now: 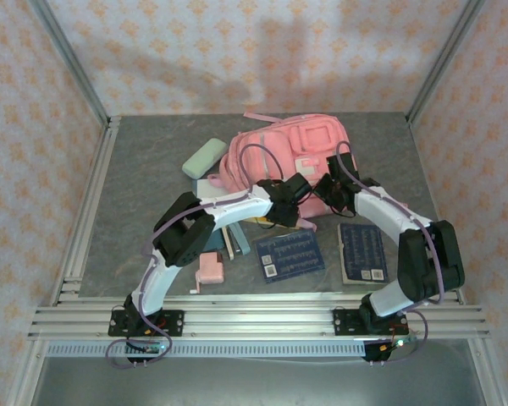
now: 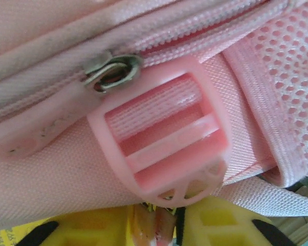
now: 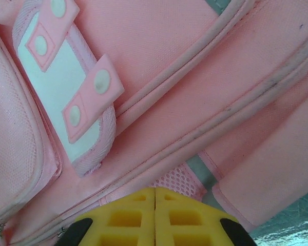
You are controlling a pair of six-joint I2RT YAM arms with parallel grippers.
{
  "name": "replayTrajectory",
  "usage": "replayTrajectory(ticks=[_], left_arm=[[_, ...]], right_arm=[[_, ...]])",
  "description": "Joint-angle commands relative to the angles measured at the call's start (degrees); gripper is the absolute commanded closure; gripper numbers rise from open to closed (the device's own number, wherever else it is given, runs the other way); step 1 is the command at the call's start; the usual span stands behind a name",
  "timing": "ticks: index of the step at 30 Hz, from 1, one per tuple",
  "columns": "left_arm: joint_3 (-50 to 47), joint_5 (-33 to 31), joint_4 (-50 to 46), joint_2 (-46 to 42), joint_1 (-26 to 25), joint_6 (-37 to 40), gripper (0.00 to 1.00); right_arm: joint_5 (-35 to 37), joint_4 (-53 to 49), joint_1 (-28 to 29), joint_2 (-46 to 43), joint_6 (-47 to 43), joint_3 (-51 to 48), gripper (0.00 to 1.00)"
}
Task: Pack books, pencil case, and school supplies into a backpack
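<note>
Left jaws: my left gripper [image 2: 154,225] stood nearly together; its yellow fingers [image 2: 220,223] were closing on a printed yellow pack [image 2: 152,219] at the backpack's lower edge.
Left wrist view: a pink strap buckle [image 2: 164,138] lay just above my fingers; a metal zip slider [image 2: 110,69] sat on a partly open zip above the buckle; pink mesh [image 2: 292,77] ran along the right.
Right jaws: my right gripper [image 3: 155,215] was fully together, pad against pad; nothing showed between them.
Right wrist view: my closed fingers met the backpack beside a strip of mesh; a white patch [image 3: 66,97] with pink snap tabs lay to the upper left.
Backpack: the pink backpack [image 1: 288,148] lay flat at the far middle of the table [image 1: 152,178]; both my grippers met at its near edge.
Pencil case: the sage-green pencil case [image 1: 201,158] lay just left of the backpack, outside it.
Books: two navy books [image 1: 289,256] lay on the table near my bases.
Supplies: a small pink gadget [image 1: 209,271] lay beside my left arm.
</note>
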Motion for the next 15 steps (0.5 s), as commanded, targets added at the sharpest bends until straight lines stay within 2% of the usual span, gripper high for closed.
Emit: replayTrajectory(ticks=[1, 5, 8, 15], left_arm=[[-3.2, 0.2, 0.6, 0.2, 0.9, -0.4, 0.78], [-4.1, 1.9, 2.1, -1.3, 1.2, 0.4, 0.88], [-4.6, 4.7, 3.1, -2.3, 1.9, 1.0, 0.89], [-8.5, 7.2, 5.7, -4.6, 3.9, 0.2, 0.75]], right_arm=[[-0.8, 1.0, -0.3, -1.4, -0.8, -0.8, 0.95], [-1.0, 0.7, -0.2, -1.9, -0.8, -0.9, 0.95], [-1.1, 0.2, -0.2, -2.6, -0.9, -1.2, 0.95], [-1.6, -0.1, -0.3, -3.7, -1.1, -2.3, 0.90]])
